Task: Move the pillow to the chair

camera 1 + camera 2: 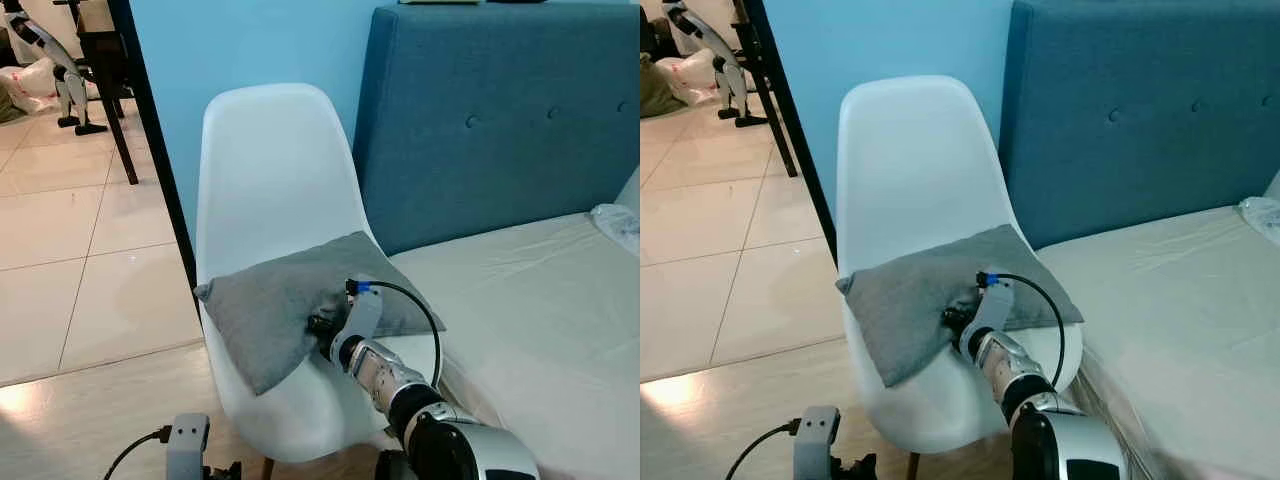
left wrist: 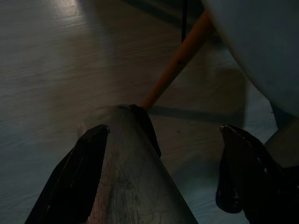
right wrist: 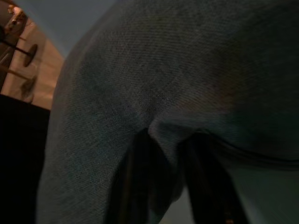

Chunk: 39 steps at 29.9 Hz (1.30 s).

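At the far left, a dark-legged wooden table (image 1: 110, 70) stands on the pale tiled floor (image 1: 70, 250). My left gripper (image 2: 163, 177) hangs low by the orange wooden chair leg (image 2: 180, 60), its two black fingers (image 2: 74, 172) spread wide apart over the floor. Next comes the white moulded plastic chair (image 1: 270, 170), and the grey fabric pillow (image 1: 270, 300) lies on its seat, one corner sticking out over the right side. My right gripper (image 3: 170, 182) pinches a fold of that pillow's near edge between both fingers. Rightmost, the blue upholstered headboard (image 1: 500, 110) rises behind the cream-sheeted mattress (image 1: 540, 300).
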Motion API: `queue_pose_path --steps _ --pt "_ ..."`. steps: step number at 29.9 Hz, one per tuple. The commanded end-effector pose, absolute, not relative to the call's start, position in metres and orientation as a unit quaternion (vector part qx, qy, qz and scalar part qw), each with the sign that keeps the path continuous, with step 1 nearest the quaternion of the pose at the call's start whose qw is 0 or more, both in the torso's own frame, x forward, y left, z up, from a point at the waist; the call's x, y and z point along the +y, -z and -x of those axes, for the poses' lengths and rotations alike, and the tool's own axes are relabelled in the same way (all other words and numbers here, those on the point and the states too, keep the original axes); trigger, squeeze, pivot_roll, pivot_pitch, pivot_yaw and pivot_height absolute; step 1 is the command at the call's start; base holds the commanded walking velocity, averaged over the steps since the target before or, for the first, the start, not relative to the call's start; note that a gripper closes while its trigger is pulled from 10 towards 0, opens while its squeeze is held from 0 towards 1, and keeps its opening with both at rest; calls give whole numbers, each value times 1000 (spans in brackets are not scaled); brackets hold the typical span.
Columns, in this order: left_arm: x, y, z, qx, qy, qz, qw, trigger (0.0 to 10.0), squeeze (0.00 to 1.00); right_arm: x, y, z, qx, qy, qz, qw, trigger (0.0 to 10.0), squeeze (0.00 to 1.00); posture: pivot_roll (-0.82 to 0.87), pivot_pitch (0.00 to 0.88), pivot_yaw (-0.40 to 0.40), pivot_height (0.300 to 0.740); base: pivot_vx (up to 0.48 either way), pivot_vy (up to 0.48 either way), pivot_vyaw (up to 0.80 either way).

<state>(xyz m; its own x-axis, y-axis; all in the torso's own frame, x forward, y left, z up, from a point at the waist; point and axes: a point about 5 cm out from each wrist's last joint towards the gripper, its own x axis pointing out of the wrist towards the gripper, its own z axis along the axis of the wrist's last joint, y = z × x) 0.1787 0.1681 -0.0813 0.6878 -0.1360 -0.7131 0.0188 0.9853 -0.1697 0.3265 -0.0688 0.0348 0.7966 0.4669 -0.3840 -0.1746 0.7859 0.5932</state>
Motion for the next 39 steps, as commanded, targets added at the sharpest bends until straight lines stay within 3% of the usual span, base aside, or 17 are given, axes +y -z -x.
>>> queue_pose_path --steps 1,5,9,22,25,27,30,31,32,36,39 --pt "158 102 -134 473 46 92 875 10000 0 -63 -33 -323 256 -184 -293 903 10000 1000 181 15 -80 541 0 0 0" --pt "159 100 -141 468 48 90 878 10000 0 -72 -18 -306 261 -235 -324 878 10000 1000 166 0 -71 541 0 0 0" --pt "159 99 -145 465 49 89 879 10000 0 -78 -18 -305 250 -253 -331 874 10000 1000 155 0 -66 541 0 0 0" --pt "163 94 -158 457 49 83 884 10000 0 -106 -57 -330 142 -318 -347 871 10000 1000 133 0 -61 541 0 0 0" --pt "163 94 -159 456 48 83 885 10000 0 -106 -58 -331 159 -335 -319 872 10000 1000 132 0 -64 541 0 0 0" --pt "164 93 -160 455 44 85 885 10000 0 -115 -45 -326 253 -332 -220 881 10000 1000 129 0 -68 541 0 0 0" --pt "164 93 -160 455 44 86 885 10000 0 -119 -44 -326 265 -326 -213 882 10000 1000 129 0 -68 541 0 0 0" --pt "164 93 -161 455 43 86 885 10000 0 -123 -45 -327 274 -329 -214 878 10000 949 130 0 -75 541 0 0 0" --pt "164 93 -161 454 42 87 886 10000 0 -128 -47 -327 283 -333 -211 874 10000 0 128 0 -75 541 0 0 0" --pt "166 93 -161 454 38 89 886 10000 0 -144 -50 -322 320 -373 -135 860 10000 0 123 0 -72 541 0 0 0" --pt "166 93 -162 453 38 87 886 10000 0 -148 -66 -324 283 -412 -129 857 10000 0 118 0 -67 541 0 0 0"
